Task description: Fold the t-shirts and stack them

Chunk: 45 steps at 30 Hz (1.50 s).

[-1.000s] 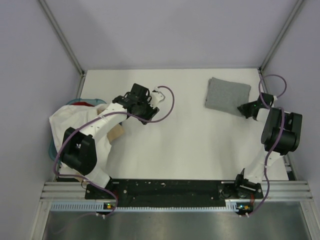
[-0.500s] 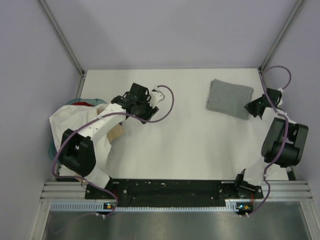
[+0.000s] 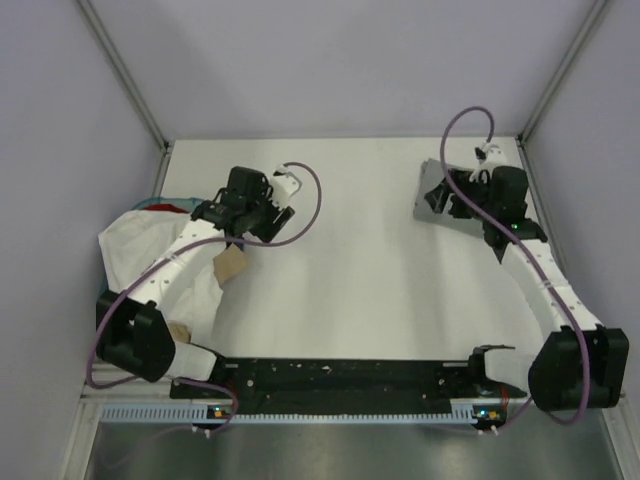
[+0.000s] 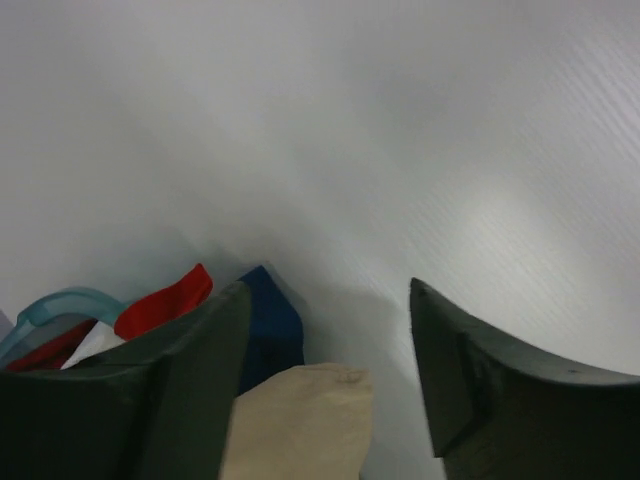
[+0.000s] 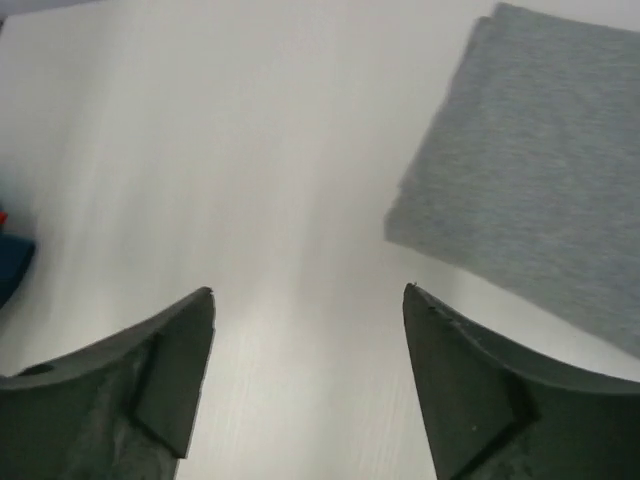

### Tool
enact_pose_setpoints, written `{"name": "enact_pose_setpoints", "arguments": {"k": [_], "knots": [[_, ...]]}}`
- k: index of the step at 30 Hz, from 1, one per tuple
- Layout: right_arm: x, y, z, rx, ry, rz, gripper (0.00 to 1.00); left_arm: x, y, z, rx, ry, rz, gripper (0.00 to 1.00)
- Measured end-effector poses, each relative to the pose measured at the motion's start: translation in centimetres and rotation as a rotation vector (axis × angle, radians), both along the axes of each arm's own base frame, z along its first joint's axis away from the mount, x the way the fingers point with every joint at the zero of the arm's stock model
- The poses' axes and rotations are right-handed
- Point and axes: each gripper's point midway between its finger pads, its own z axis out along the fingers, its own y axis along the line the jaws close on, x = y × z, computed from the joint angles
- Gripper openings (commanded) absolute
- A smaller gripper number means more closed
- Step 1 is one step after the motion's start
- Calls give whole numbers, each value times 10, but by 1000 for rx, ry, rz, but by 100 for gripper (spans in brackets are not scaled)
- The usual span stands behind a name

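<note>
The folded heather-grey t-shirt [image 3: 428, 208] lies at the back right of the table; in the right wrist view the grey t-shirt [image 5: 540, 150] fills the upper right. My right gripper [image 3: 447, 195] hangs over its left part, open [image 5: 308, 290], with only bare table between the fingers. On the left a white t-shirt [image 3: 130, 250] spills from a heap, with tan [image 3: 230, 265], red [image 3: 176, 208] and blue [image 4: 268, 325] cloth. My left gripper [image 3: 232, 212] hovers at the heap's edge, open [image 4: 328, 285]. Tan cloth [image 4: 300, 420] lies below its fingers, not gripped.
A teal basket rim [image 4: 60, 305] shows under the heap at the table's left edge. Metal frame posts [image 3: 125, 75] rise at the back corners. Purple cables [image 3: 460, 125] loop above both wrists. White table [image 3: 350, 270] stretches between the two arms.
My right arm has swung from the right edge, reaching left over the grey t-shirt, and its gripper has opened. My left gripper has shifted left toward the heap and opened a little wider.
</note>
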Motion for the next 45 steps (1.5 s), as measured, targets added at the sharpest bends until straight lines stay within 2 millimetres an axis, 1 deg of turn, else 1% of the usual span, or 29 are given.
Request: {"name": "enact_pose_setpoints", "arguments": {"k": [1, 2, 4, 5, 7, 8, 10, 13, 15, 17, 18, 20, 23, 26, 31, 37, 45], "knots": [[-7, 16, 3, -14, -25, 59, 98, -1, 7, 0, -7, -13, 21, 99], [-17, 33, 6, -35, -62, 131, 99, -4, 16, -3, -15, -25, 42, 99], [-31, 44, 5, -51, -112, 181, 99, -12, 29, -8, -27, -45, 74, 99], [-35, 45, 3, -57, -134, 187, 99, -17, 36, -12, -37, -61, 91, 99], [-44, 43, -12, -65, -148, 179, 99, -30, 46, -20, -48, -72, 112, 99], [-48, 40, -23, -71, -147, 168, 99, -33, 49, -23, -60, -84, 121, 99], [-54, 37, -47, -81, -126, 150, 99, -34, 53, -29, -92, -118, 140, 99], [-64, 31, -81, -107, -90, 113, 99, -41, 65, -49, -132, -158, 174, 99], [-70, 23, -98, -125, -80, 75, 99, -43, 69, -62, -153, -174, 195, 99], [-74, 17, -107, -141, -76, 45, 99, -45, 71, -73, -174, -187, 211, 99], [-74, 14, -107, -149, -85, 32, 99, -45, 70, -75, -188, -198, 218, 99], [-72, 10, -100, -164, -120, 11, 99, -42, 69, -74, -218, -235, 229, 99], [-68, 2, -81, -187, -191, -31, 99, -38, 68, -64, -257, -318, 229, 99], [-67, -5, -69, -204, -254, -67, 99, -40, 67, -65, -288, -374, 224, 99], [-71, -12, -67, -220, -280, -100, 99, -46, 66, -78, -307, -400, 218, 99], [-73, -17, -68, -237, -286, -125, 99, -43, 65, -71, -334, -433, 225, 99], [-74, -20, -73, -251, -279, -133, 99, -42, 66, -69, -339, -442, 234, 99]]}}
